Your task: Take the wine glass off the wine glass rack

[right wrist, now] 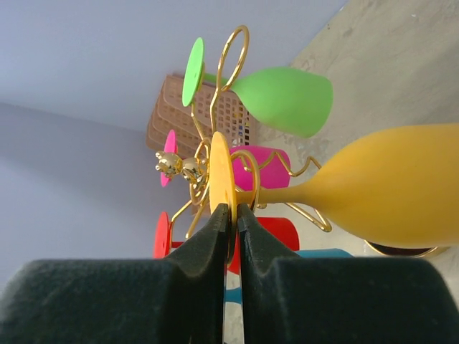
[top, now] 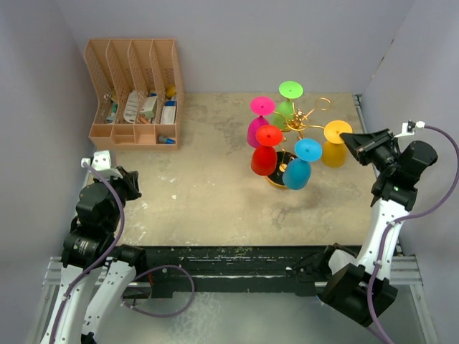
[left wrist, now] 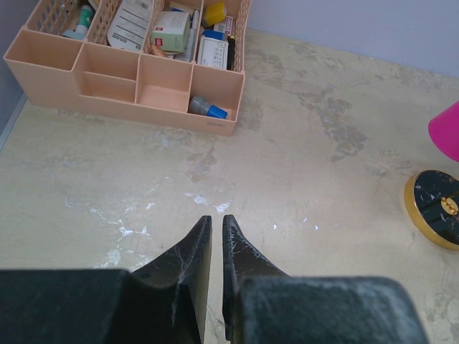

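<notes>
A: Where does the right tool stand?
B: Its 2 black fingers are pinched almost together on the rim of the flat round foot of the opaque yellow wine glass. That glass hangs bowl-down from 1 curled arm of the gold wire wine glass rack, on the side nearest the right arm.
A: And the left tool?
B: Closed to a thin slit, holding nothing, over bare desk well apart from the rack's round dark gold-rimmed base and nearer the peach slotted plastic organiser.
A: So the step is drawing the glass out. How do I do it well?
B: I judge the stem sits in the loop's slot, so slide the foot outward along that arm, toward the open end, before any lift. Pulling up first would probably drag the wire and rock the stand.
A: Risks?
B: The grip is only on the foot's edge, so the bowl may swing; move slowly and level. The lime green glass, the magenta glass, the red glass and the sky-blue glass hang close around the post, so draw straight away from them. Whether the stem is fully free of the wire I cannot tell.
</notes>
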Tool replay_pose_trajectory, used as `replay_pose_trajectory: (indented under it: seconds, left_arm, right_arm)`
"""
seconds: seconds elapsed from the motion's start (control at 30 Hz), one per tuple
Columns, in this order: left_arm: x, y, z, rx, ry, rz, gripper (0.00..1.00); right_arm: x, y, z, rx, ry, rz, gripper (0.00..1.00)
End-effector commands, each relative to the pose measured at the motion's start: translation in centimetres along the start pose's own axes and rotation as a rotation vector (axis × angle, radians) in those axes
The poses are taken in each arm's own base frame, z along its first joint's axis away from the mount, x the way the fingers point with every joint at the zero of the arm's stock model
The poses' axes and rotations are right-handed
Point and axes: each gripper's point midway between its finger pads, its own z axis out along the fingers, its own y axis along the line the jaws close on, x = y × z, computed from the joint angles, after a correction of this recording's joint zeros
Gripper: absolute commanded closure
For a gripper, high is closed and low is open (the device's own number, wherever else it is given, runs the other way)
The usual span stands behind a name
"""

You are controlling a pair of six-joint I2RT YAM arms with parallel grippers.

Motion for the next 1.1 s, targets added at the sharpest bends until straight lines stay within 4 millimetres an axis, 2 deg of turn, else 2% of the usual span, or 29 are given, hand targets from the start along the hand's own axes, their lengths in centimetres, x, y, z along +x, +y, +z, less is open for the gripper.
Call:
replay_pose_trajectory:
  seconds: [0.0,0.33,0.57,0.93,1.07]
  left_arm:
    - [-1.1,-0.2,0.1,0.006,-0.045,-0.001,0.86]
    - [-1.1,-0.2,0.0,0.008,-0.044,-0.003,0.86]
    - [-1.1,-0.1,-0.1,0.002,-0.045,-0.006,0.85]
    - [-1.1,0.1,-0.2,-0.008,-0.046,-0.009,0.85]
    - [-1.1,0.1,-0.2,-0.009,-0.044,-0.009,0.85]
  right_arm:
    - [0.1,2.1,-0.8,-0.055,-0.005,-0.046,0.91]
    - [0.3,3.4,-1.3,-0.078,0.002,-0.003,1.0]
    - [0.3,4.4,-1.1,-0.137,0.024,0.091,1.0]
    - [-0.3,4.2,-0.5,-0.145,0.028,0.116,1.0]
    - [-1.1,5.0,-0.2,-0.172,0.013,0.092,1.0]
